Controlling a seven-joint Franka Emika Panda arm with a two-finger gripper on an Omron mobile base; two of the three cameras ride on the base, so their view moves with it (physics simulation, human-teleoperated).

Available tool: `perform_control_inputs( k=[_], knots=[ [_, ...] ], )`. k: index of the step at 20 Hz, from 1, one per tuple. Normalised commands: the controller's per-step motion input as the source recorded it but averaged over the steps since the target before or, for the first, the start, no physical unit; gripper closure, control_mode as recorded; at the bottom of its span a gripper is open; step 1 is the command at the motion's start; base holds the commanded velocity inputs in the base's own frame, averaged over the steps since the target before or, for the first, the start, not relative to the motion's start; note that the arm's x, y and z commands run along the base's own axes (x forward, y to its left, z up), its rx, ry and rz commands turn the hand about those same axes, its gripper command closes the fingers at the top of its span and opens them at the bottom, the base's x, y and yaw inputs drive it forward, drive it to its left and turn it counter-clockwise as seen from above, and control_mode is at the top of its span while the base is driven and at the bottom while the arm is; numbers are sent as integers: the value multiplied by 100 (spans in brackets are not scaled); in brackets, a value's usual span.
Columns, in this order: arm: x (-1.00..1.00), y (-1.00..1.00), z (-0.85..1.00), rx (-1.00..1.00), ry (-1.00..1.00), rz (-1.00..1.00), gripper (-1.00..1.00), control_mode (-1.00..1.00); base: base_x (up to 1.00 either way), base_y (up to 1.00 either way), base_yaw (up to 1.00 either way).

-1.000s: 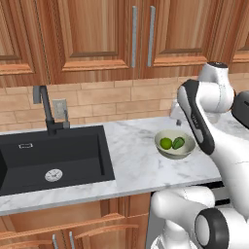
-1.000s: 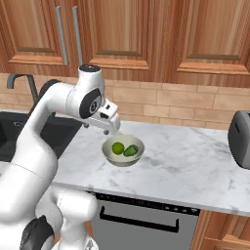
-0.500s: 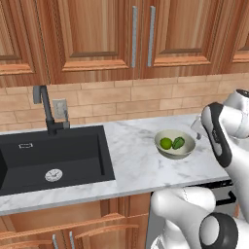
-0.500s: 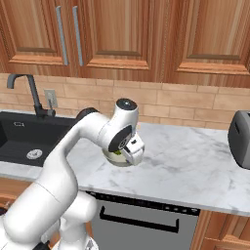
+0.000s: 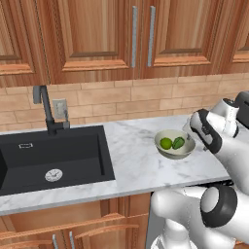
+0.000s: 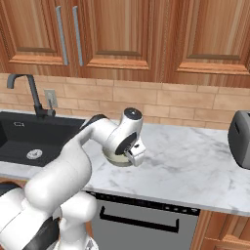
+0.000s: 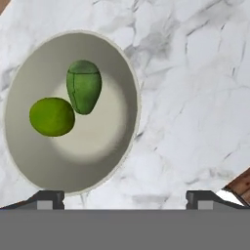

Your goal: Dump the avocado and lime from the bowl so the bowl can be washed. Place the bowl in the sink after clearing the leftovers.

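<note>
The pale bowl (image 7: 100, 146) stands on the marble counter with the dark oval avocado (image 7: 84, 86) and the round yellow-green lime (image 7: 52, 116) side by side inside it. My gripper (image 7: 125, 199) hovers just above the bowl's right edge, open, with its two tips far apart and nothing between them. From the left base, the bowl (image 5: 171, 152) shows the lime (image 5: 166, 143) and the avocado (image 5: 178, 142), with my hand close at its right. From the right base my wrist covers most of the bowl (image 6: 112, 157). The black sink (image 5: 29, 155) lies far left.
A tall black faucet (image 5: 46, 110) rises behind the sink. A grey toaster (image 6: 240, 139) stands at the counter's right end. Bare marble (image 6: 195, 161) stretches between the bowl and the toaster. The counter's front edge runs close to the bowl.
The arm has swung down from above and behind the bowl to low over its right side. The bowl and both fruits have stayed in place.
</note>
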Motion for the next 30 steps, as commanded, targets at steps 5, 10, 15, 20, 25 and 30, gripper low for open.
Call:
perform_control_inputs(
  k=[5,10,15,20,25,30],
  knots=[
    [21,0,-44,0,17,-1,-100,-100,0,0,0],
    [1,0,-52,0,7,0,-100,-100,0,0,0],
    [6,0,-35,1,0,0,-100,-100,0,0,0],
    [1,0,-31,0,0,0,-100,-100,0,0,0],
    [24,0,-8,0,0,0,-100,-100,0,0,0],
    [30,0,-8,0,0,-1,-100,-100,0,0,0]
  ],
)
